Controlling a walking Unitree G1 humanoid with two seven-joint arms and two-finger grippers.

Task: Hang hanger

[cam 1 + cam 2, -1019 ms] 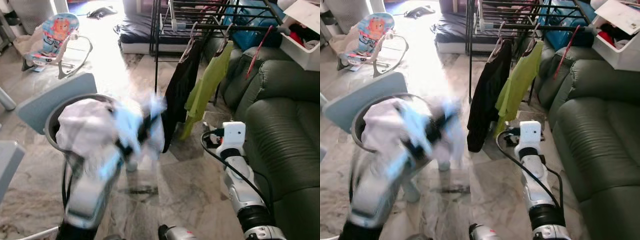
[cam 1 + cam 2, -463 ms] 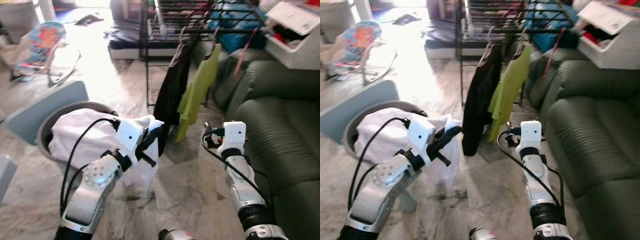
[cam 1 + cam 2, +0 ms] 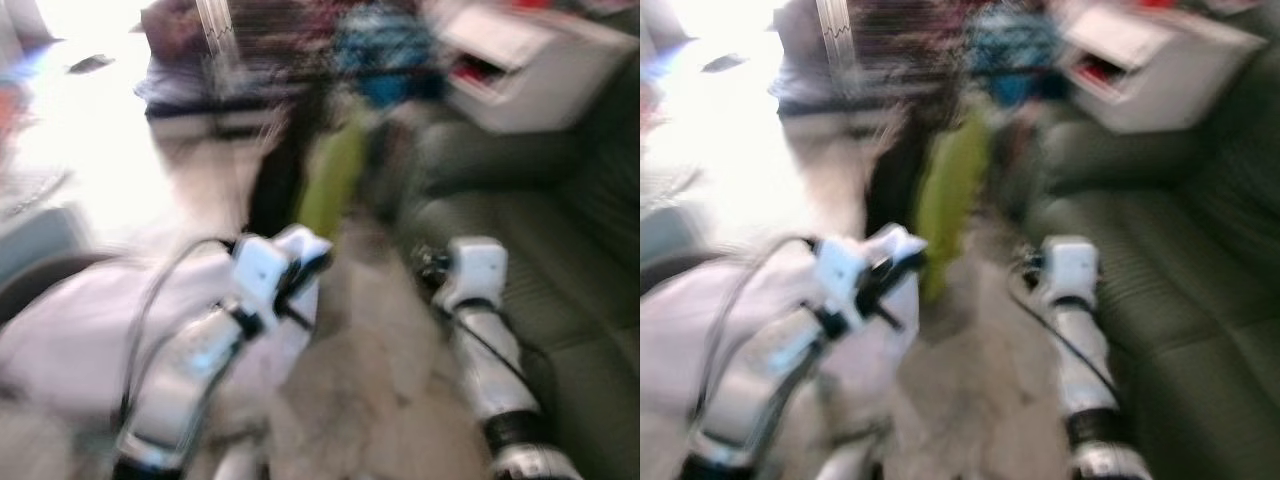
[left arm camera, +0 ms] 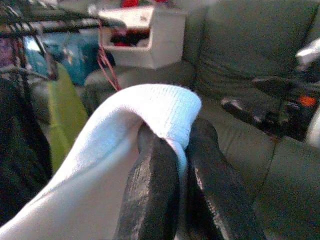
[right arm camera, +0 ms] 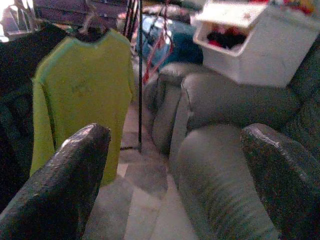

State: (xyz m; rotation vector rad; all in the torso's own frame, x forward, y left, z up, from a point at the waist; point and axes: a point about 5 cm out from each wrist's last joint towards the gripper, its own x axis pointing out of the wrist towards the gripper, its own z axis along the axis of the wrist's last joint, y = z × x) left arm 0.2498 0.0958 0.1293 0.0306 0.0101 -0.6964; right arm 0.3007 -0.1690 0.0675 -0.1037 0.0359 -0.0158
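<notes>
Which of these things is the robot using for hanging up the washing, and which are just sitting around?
For the job:
- white garment, pinched in the left gripper
- right gripper, open and empty
- drying rack

Just there:
- green shirt, already hung
- black garment, already hung
- green sofa
- white box

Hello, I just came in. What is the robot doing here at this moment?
The robot is busy with laundry. Its left gripper is shut on a white garment, holding it up in front of the body. The right gripper is open and holds nothing; it points toward a green shirt hanging on a hanger from a dark drying rack, next to a dark green sofa. The head views are blurred, so the robot seems to be moving.
</notes>
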